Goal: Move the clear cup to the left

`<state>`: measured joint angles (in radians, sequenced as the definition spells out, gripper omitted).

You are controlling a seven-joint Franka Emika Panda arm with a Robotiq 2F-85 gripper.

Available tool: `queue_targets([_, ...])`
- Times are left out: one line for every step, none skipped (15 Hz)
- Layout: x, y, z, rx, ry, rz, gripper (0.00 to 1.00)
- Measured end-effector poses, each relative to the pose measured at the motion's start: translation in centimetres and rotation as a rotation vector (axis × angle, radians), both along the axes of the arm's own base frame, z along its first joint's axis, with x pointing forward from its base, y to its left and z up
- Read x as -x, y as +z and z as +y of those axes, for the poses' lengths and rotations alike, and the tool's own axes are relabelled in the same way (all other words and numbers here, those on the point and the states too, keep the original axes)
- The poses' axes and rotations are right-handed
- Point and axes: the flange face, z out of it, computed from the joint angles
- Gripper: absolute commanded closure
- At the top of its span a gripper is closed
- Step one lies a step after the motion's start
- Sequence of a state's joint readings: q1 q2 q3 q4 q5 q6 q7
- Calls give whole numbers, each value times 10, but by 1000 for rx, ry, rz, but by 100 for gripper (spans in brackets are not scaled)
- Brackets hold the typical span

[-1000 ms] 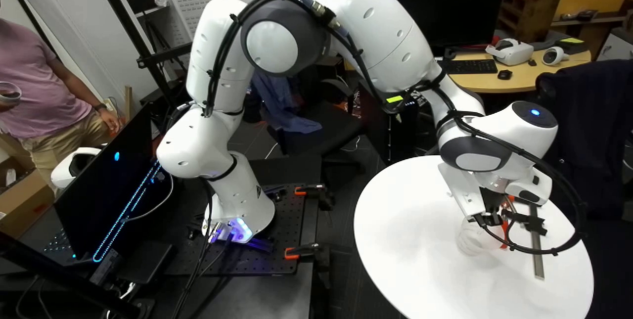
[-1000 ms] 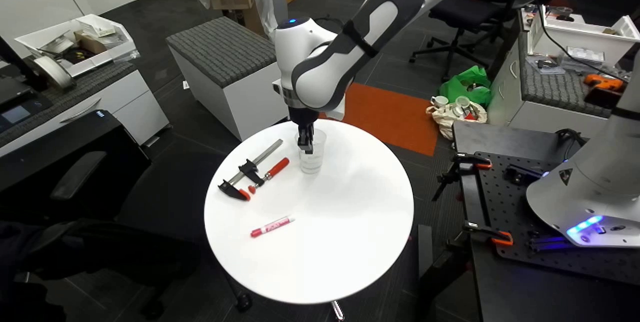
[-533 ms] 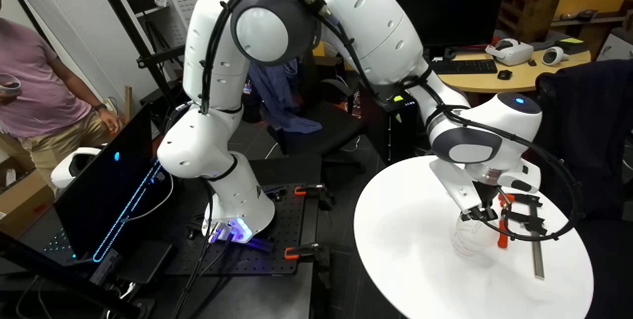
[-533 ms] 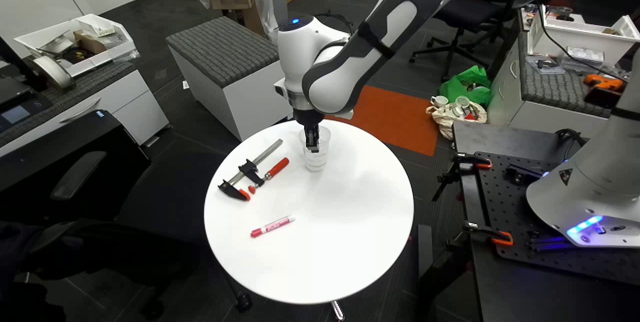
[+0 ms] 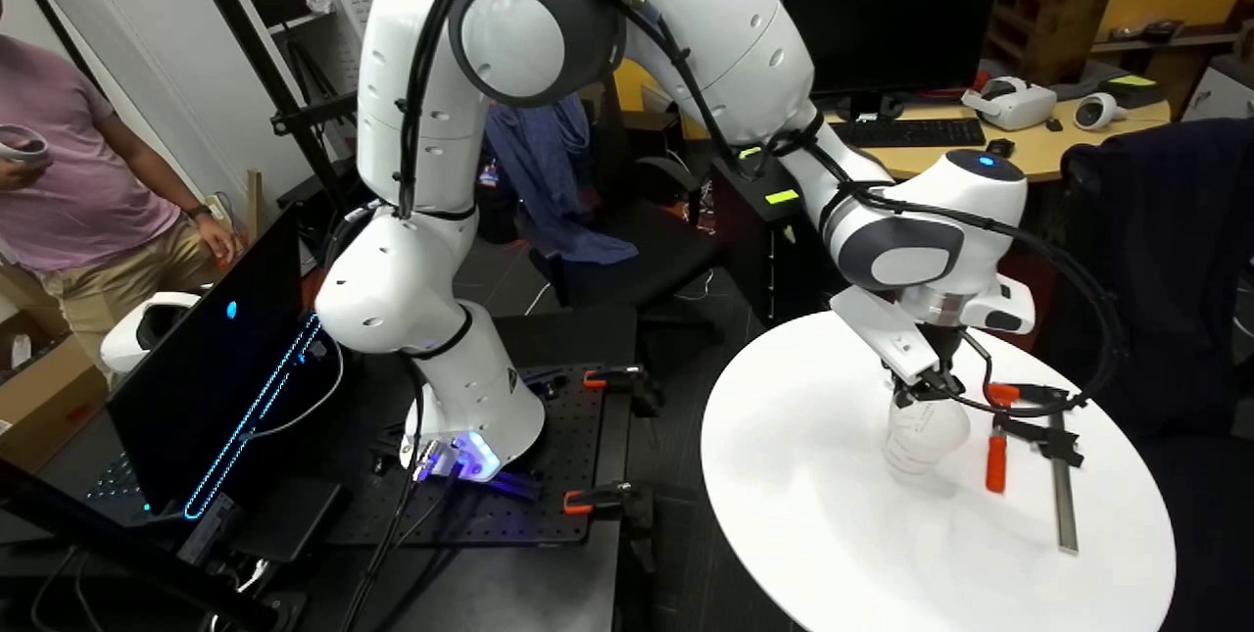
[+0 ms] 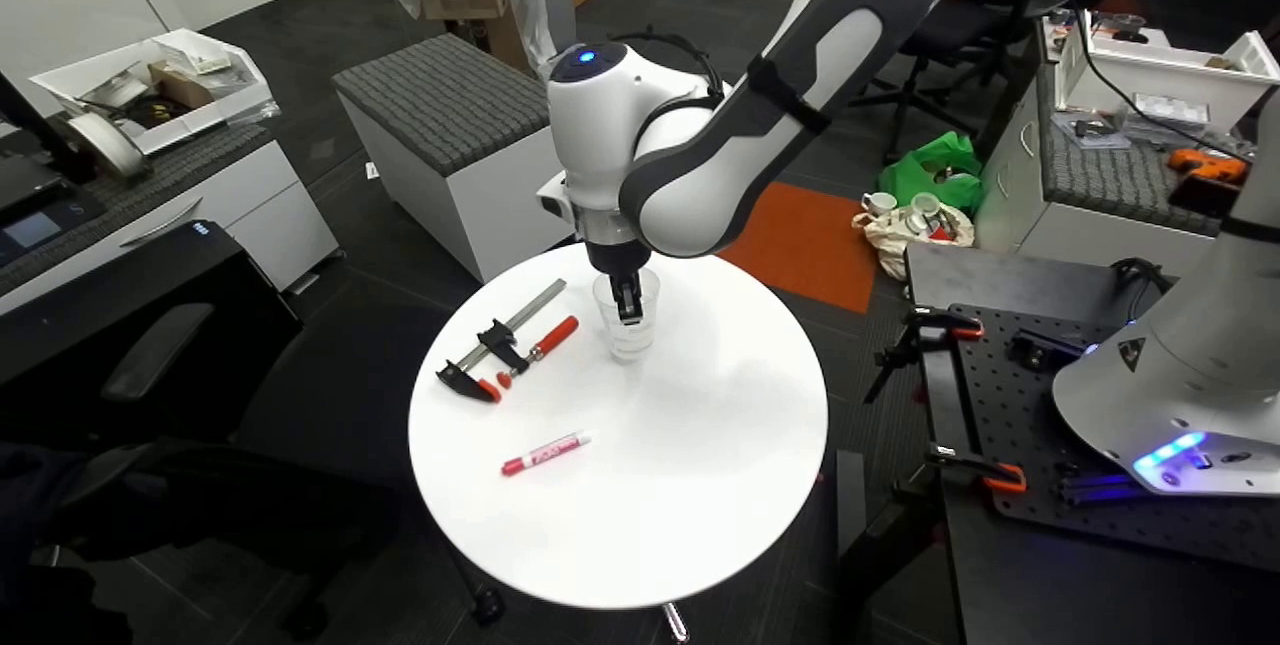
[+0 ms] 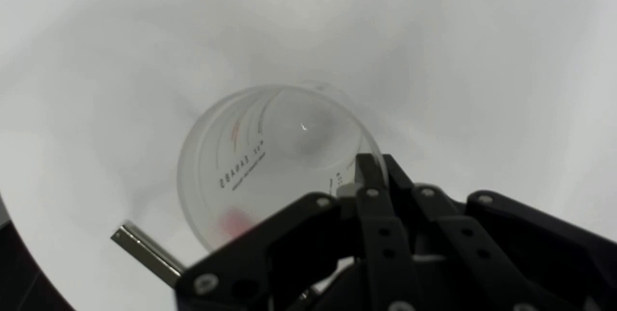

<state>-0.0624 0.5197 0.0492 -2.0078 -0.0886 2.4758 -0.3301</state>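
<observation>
White table [image 6: 690, 495], clear cup [image 5: 924, 436] now farther from clamp [image 6: 503, 343], pincer [image 7: 381, 171] gripping rim

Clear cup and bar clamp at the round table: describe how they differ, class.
The clear cup is see-through; the bar clamp is opaque, with black and red parts. The claw grips the cup; nothing holds the clamp. The cup is hollow and round-mouthed; the clamp is long and lies flat. Both are at the round table.

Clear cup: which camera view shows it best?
The wrist view: looking into the clear cup, it shows printed lettering and the tool pinching its rim. Both exterior views show the cup's side, smaller, fainter, partly behind the tool.
</observation>
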Motion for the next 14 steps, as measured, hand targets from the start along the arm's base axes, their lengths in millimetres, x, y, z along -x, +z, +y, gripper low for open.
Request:
queue_targets([2, 1, 7, 2, 18, 1, 98])
queue_targets([3, 2, 14, 3, 36, 0, 98])
queue_targets([4, 3, 21, 4, 53, 0, 98])
queue_targets([5, 5, 29, 4, 70, -1, 98])
queue_targets([6, 6, 36, 4, 88, -2, 98])
queue_targets([7, 8, 43, 1, 111, -4, 98])
queue_targets([8, 9, 49, 1, 129, -5, 98])
queue_targets([8, 11, 55, 4, 145, -7, 98])
queue_targets([9, 12, 60, 9, 162, -9, 98])
queue_targets([10, 12, 65, 15, 177, -9, 98])
queue_targets([11, 12, 68, 20, 190, -7, 98])
queue_targets([13, 10, 70, 24, 200, -3, 98])
queue_targets([16, 8, 71, 30, 211, 3, 98])
queue_targets([19, 4, 72, 35, 220, 10, 98])
